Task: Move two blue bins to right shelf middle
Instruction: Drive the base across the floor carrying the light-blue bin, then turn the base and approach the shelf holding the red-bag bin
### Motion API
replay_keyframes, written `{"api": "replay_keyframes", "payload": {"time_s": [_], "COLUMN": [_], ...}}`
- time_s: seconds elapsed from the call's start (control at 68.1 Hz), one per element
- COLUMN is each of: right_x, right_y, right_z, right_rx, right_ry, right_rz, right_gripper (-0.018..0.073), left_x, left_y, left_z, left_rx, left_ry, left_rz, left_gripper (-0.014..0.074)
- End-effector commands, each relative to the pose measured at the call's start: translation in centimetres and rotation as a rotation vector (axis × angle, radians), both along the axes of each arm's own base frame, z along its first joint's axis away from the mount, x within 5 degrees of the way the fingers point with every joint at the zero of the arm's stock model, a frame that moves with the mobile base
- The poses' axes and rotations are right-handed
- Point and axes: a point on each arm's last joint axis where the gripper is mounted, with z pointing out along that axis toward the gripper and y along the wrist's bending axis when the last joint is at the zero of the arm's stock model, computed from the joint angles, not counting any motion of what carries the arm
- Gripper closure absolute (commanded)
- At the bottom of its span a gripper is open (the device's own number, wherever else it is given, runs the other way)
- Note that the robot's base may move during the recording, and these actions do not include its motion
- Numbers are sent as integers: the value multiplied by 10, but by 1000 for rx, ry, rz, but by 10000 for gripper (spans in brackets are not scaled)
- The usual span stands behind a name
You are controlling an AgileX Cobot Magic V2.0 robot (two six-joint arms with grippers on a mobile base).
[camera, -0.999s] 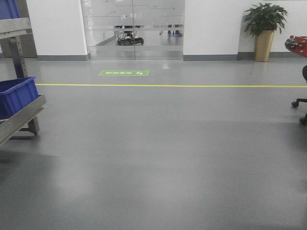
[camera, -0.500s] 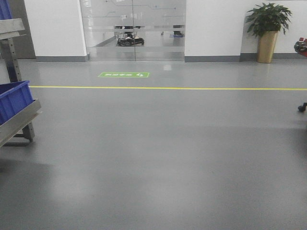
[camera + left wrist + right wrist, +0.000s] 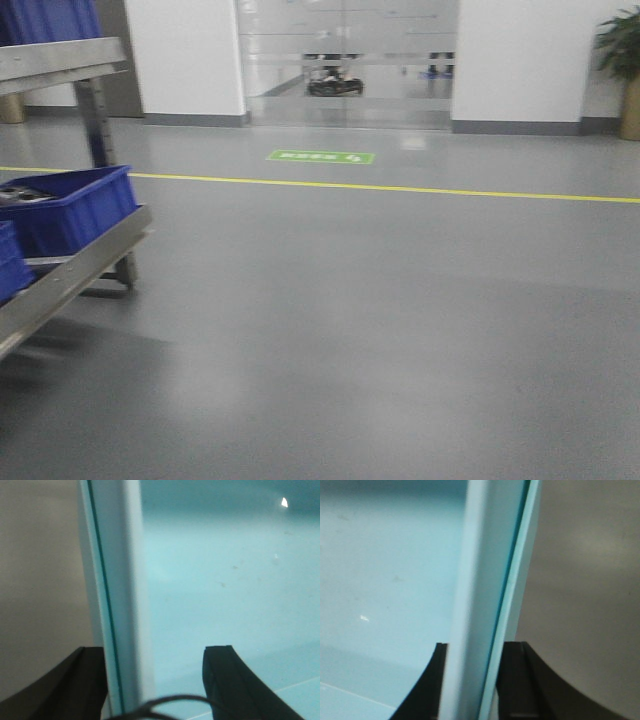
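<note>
Light-blue bins (image 3: 210,580), seemingly nested, hang above the grey floor (image 3: 380,330). The right hand (image 3: 472,680) pinches their side wall tightly. The left hand (image 3: 155,685) straddles the opposite wall, and whether it grips is unclear.

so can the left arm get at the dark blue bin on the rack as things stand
Probably not. The left end effector straddles the wall of the pale blue bin, so it looks occupied, and the dark blue bin sits on a rack off to the side across bare floor.
</note>
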Motion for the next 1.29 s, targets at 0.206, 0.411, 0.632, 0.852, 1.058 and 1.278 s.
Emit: {"api": "replay_keyframes", "payload": {"time_s": [0.206,0.411,0.632,0.852,1.058,1.278], "right_x": [0,0,0,0,0,0], "right_y": [-1,-1,-1,-1,-1,-1], "right_z": [12,12,12,12,12,12], "right_rx": [26,26,26,26,26,26], "right_ry": [-97,-97,-97,-97,-97,-97], "right_rz": [-6,-6,-6,-6,-6,-6], "right_gripper": [713,713,713,713,713,713], "left_x": [-10,-10,-10,-10,-10,-10], "left_y": [1,1,1,1,1,1], "left_z": [18,18,18,18,18,18], "left_rx": [-53,-53,-53,-53,-53,-53], "left_ry": [-93,-93,-93,-93,-93,-93], "left_rz": [-36,-36,-36,-36,-36,-36], "left_gripper": [708,708,708,708,708,708]}}
